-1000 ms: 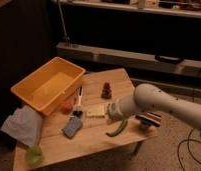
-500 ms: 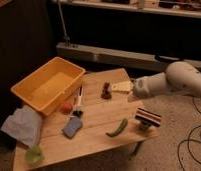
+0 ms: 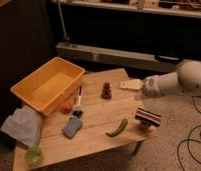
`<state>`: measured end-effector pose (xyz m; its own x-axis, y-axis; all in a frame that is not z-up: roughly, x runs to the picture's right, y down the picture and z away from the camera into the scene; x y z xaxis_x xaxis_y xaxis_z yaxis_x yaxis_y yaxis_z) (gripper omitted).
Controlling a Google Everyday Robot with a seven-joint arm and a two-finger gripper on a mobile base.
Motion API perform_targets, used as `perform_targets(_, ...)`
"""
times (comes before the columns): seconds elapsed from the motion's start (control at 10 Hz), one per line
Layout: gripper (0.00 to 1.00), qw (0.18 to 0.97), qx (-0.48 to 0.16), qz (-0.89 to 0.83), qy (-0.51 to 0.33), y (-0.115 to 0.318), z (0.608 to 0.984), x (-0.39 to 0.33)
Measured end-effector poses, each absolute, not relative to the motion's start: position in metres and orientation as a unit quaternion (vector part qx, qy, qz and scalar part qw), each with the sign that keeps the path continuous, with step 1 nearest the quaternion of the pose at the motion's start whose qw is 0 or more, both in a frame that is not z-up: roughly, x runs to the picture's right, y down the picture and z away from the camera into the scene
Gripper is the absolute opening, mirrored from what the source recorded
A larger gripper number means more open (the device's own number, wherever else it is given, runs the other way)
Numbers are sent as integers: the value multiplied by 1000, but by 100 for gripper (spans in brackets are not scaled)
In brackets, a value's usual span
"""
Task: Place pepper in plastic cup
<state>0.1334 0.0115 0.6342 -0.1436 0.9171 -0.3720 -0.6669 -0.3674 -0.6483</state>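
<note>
The dark green pepper (image 3: 117, 128) lies on the wooden table (image 3: 99, 112) near its front right edge, with nothing touching it. At the front left corner stands the light-green plastic cup (image 3: 34, 155), far from the pepper. My gripper (image 3: 130, 84) hangs above the table's far right corner, pointing left from the white arm (image 3: 174, 82). It is open and holds nothing. It sits well behind and above the pepper.
A big yellow-orange bin (image 3: 31, 92) fills the left rear of the table. A red-orange ball (image 3: 66, 107), a black-and-white marker (image 3: 78, 100), a blue-grey sponge (image 3: 72, 126) and a brown cone-shaped thing (image 3: 106, 90) lie mid-table. A striped block (image 3: 148, 117) stands right of the pepper. A pale cloth (image 3: 21, 125) lies at the left.
The arm has drawn back from low over the pepper to the table's far right corner. The pepper stays where it lay.
</note>
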Motion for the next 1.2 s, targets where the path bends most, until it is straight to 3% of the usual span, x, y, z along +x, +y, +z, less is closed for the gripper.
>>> perform_targets(0.8,80,545,-367,738,-156,12,634,132)
perform_targets(1.2,80,634,-259,729,-18,21,635,88)
